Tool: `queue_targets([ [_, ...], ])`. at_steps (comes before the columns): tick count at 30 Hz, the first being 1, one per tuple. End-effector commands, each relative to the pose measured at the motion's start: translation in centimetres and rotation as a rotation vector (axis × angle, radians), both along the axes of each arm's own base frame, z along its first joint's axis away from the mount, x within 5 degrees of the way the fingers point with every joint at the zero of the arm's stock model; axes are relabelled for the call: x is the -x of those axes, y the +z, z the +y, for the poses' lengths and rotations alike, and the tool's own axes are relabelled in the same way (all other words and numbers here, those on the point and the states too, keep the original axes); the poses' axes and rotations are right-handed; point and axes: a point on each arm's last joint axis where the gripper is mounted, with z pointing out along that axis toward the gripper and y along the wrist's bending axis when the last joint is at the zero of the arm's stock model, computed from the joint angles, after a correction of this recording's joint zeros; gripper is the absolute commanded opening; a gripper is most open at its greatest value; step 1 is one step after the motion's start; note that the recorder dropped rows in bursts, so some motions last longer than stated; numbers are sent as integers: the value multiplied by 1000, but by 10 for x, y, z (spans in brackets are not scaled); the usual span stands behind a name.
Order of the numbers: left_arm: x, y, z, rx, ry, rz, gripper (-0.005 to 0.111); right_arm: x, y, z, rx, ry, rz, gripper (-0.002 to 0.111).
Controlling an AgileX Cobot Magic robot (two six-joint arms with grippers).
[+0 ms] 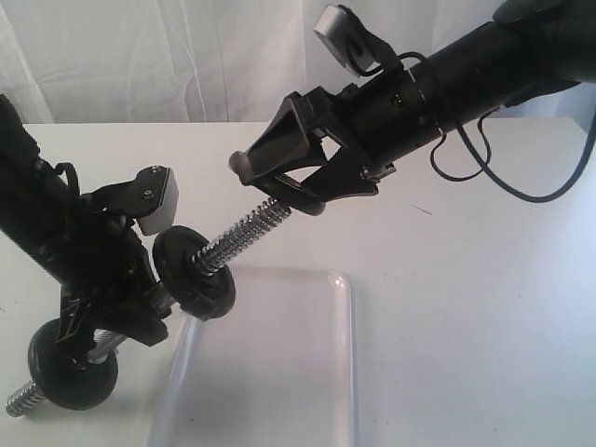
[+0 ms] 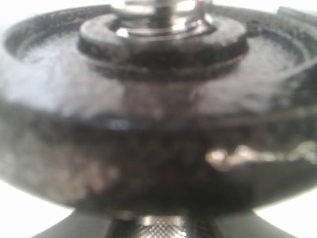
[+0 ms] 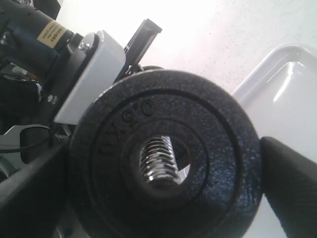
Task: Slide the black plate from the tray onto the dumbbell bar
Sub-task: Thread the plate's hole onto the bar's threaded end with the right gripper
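My right gripper (image 1: 267, 177) is shut on the black plate (image 1: 303, 202), holding it edge-on in the air above the tray (image 1: 279, 372). In the right wrist view the black plate (image 3: 213, 163) sits between both fingers (image 3: 292, 188), and the threaded tip of the dumbbell bar (image 3: 157, 159) pokes into its central hole. My left gripper (image 1: 116, 321) holds the dumbbell bar (image 1: 247, 228) tilted up to the right. One small black disc (image 1: 194, 275) rides the bar just past that gripper, and another (image 1: 70, 363) sits near the low end. The first disc (image 2: 158, 89) fills the left wrist view, blurred.
The tray (image 3: 292, 89) holds nothing that I can see. It lies on a white table (image 1: 466, 307) with a white curtain (image 1: 186, 56) behind. The left wrist camera housing (image 1: 160, 200) stands close to the bar. A black cable (image 1: 521, 191) loops under the right arm.
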Motion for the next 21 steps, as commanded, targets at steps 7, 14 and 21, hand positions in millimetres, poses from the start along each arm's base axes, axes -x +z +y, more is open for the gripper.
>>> queue_targets([
  [7, 5, 31, -7, 124, 90, -24, 0, 7, 13, 5, -62, 39, -29, 0],
  [14, 7, 36, -6, 130, 92, -44, 0, 7, 13, 5, -63, 47, -42, 0],
  [21, 1, 41, -6, 153, 156, -104, 0, 7, 15, 6, -79, 56, -63, 0],
])
